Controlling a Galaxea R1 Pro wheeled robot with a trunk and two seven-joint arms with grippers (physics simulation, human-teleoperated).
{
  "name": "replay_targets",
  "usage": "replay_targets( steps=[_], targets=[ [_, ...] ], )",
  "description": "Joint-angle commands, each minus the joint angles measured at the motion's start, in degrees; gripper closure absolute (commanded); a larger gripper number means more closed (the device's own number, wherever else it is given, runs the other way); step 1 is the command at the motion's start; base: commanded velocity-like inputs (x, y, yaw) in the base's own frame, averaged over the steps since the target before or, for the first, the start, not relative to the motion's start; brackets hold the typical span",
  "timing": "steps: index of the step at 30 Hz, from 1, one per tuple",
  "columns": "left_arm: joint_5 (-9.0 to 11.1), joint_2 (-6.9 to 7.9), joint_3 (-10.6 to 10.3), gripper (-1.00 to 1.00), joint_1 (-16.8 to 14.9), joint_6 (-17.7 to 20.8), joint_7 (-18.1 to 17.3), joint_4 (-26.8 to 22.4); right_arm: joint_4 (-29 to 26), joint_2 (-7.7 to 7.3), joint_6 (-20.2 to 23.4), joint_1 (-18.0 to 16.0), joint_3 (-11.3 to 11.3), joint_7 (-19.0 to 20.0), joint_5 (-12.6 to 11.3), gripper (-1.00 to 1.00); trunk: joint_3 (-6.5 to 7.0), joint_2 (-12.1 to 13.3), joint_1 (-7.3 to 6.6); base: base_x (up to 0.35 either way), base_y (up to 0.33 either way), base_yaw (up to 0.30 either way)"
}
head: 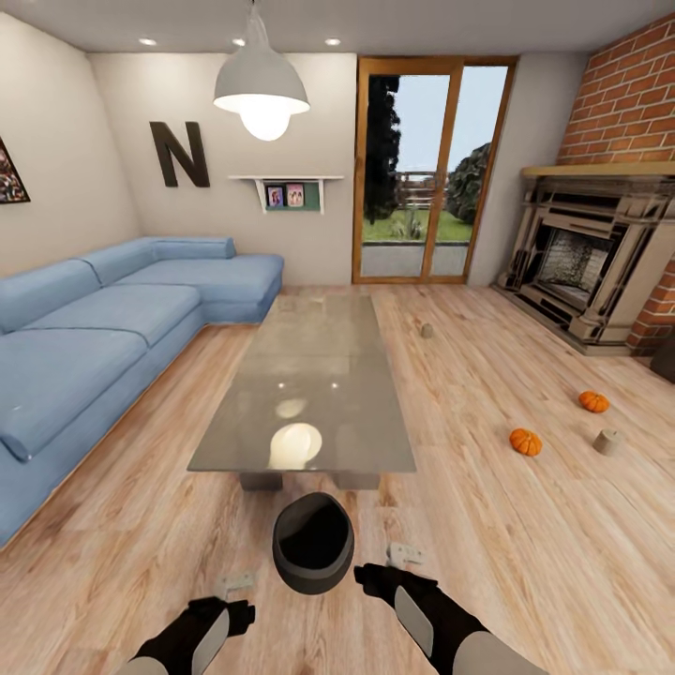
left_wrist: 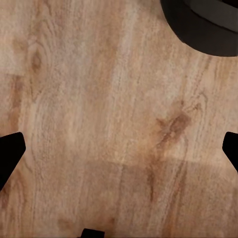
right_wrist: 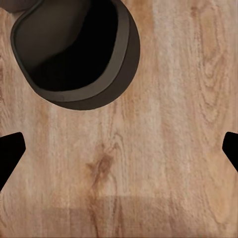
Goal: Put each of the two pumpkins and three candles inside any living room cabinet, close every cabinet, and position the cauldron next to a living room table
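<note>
the cauldron [head: 313, 542] sits on the wood floor [head: 525, 562] just beside the near end of the grey glossy table [head: 309, 375], its wide mouth facing up. the left gripper [head: 234, 587] hangs over bare floor beside the cauldron on one side, and the right gripper [head: 406, 555] hangs on the other side, neither touching it. in both wrist views the jaws stand wide, with floor boards between them; the cauldron's rim [left_wrist: 208, 27] shows at a corner in the left wrist view and its dark hollow [right_wrist: 74, 47] in the right wrist view. two pumpkins [head: 526, 442] [head: 593, 401] lie on the floor to the right, near the fireplace [head: 591, 258]. one candle [head: 607, 442] stands near them, another [head: 427, 330] near the table's far right side. a blue sofa [head: 112, 328] runs along the left wall.
</note>
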Motion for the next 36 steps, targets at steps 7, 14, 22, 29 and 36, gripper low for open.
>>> replay_targets(
  steps=[7,14,22,29,36],
  targets=[
    [0.61,0.01,-0.15,-1.0,0.07,-1.26,0.32,1.23,2.12,-0.03,-1.68,-0.03,0.47,-0.36,-0.88,-1.0,1.21,2.8,-1.55,0.0,0.0,0.0],
    [0.59,0.11,-0.14,-1.0,0.08,-1.54,0.31,1.55,3.93,-0.04,-5.61,-0.03,0.43,0.08,-0.58,-1.0,2.47,5.61,-3.09,0.0,0.0,0.0],
    [0.6,0.06,-0.14,-1.0,0.08,-1.61,0.36,1.6,4.06,-0.04,-5.91,-0.03,0.48,0.26,-0.55,-1.0,3.9,8.81,-4.84,0.0,0.0,0.0],
    [0.59,0.07,-0.14,-1.0,0.07,-1.63,0.39,1.58,4.07,-0.04,-5.95,-0.03,0.43,0.34,-0.63,-1.0,5.16,11.62,-6.38,0.0,0.0,0.0],
    [0.59,-0.1,-0.22,-1.0,0.08,-1.64,0.32,1.6,4.15,-0.04,-5.96,-0.03,0.4,0.33,-0.71,-1.0,6.42,14.43,-7.92,0.0,0.0,0.0]
  ],
)
